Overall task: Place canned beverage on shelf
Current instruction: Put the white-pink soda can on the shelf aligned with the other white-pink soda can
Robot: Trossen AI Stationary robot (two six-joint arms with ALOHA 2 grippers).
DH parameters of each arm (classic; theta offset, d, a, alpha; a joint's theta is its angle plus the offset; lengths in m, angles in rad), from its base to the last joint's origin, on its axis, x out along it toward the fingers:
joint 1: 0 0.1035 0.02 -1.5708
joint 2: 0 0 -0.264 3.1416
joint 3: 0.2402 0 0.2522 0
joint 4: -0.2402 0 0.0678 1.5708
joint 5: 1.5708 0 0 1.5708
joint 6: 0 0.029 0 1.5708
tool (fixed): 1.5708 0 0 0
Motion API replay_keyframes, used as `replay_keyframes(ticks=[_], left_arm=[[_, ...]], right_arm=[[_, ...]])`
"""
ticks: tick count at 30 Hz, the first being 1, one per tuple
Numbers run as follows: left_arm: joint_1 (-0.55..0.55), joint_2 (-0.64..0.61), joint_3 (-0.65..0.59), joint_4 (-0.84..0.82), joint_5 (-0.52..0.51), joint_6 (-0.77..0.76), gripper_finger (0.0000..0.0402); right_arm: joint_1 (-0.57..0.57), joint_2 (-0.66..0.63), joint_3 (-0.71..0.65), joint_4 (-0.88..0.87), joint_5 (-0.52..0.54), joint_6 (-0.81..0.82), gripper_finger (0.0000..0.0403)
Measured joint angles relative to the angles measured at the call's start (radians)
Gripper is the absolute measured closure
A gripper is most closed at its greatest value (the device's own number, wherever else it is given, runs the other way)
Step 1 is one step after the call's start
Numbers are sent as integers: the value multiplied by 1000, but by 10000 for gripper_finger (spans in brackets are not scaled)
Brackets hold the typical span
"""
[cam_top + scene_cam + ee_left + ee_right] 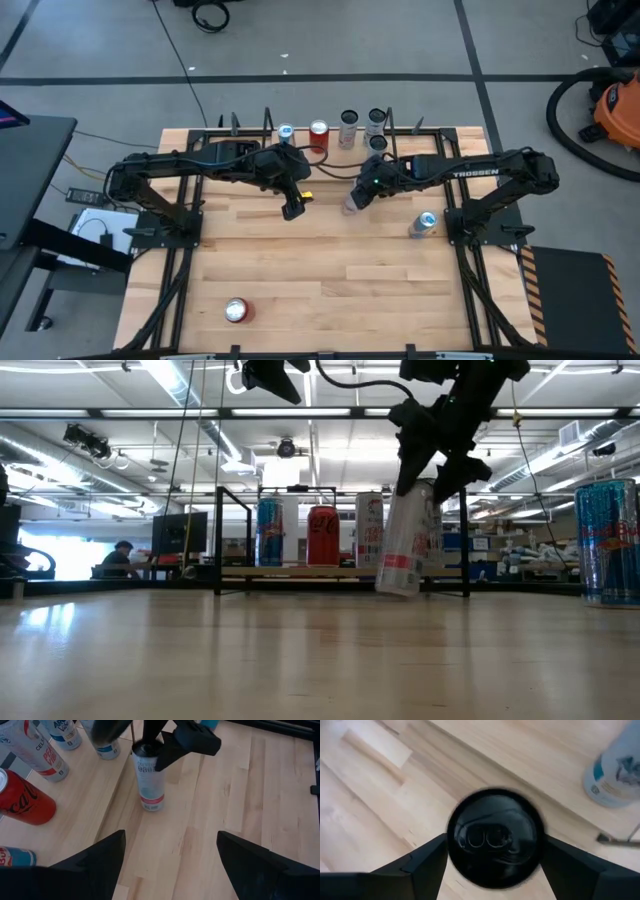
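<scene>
Table (330, 290) mid bare; R gripper (352, 200) straddles tilted can (404, 540) nr shelf (440, 135) edge.

The shelf (330, 140) sits at the far edge of the table (330, 290), with five cans on it, four in a row and one in front of the rightmost. Just in front of it a tilted can (351, 203) stands between the right gripper's (357, 196) fingers. Another can (423, 224) stands farther right, and one (236, 311) stands near the front left. The left gripper (293, 210) hangs left of the tilted can.
</scene>
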State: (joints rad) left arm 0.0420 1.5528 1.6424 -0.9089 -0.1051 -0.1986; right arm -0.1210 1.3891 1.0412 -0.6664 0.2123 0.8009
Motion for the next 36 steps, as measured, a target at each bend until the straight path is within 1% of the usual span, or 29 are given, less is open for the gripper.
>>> replay_keyframes(ticks=[7, 14, 18, 21, 23, 26, 29, 33, 36], left_arm=[[0, 0, 0, 0, 0, 1, 86], [0, 0, 0, 0, 0, 2, 86], [0, 0, 0, 0, 0, 3, 86], [0, 0, 0, 0, 0, 3, 86], [0, 0, 0, 0, 0, 3, 86], [0, 0, 0, 0, 0, 3, 86], [0, 0, 0, 0, 0, 3, 86], [0, 0, 0, 0, 0, 1, 86], [0, 0, 0, 0, 0, 1, 86]], right_arm=[[0, -2, 2, 48, 2, -93, 93], [0, -2, 2, 117, -2, -118, 92], [0, -2, 2, 169, -28, -131, 92], [0, -2, 2, 206, -34, -171, 92], [-2, -2, 2, 240, -67, -207, 91], [-10, -2, 15, 258, -177, -293, 92], [-15, -2, 34, 261, -262, -432, 93], [-24, -2, 49, 242, -270, -618, 93], [-37, -2, 60, 179, -279, -766, 93]])
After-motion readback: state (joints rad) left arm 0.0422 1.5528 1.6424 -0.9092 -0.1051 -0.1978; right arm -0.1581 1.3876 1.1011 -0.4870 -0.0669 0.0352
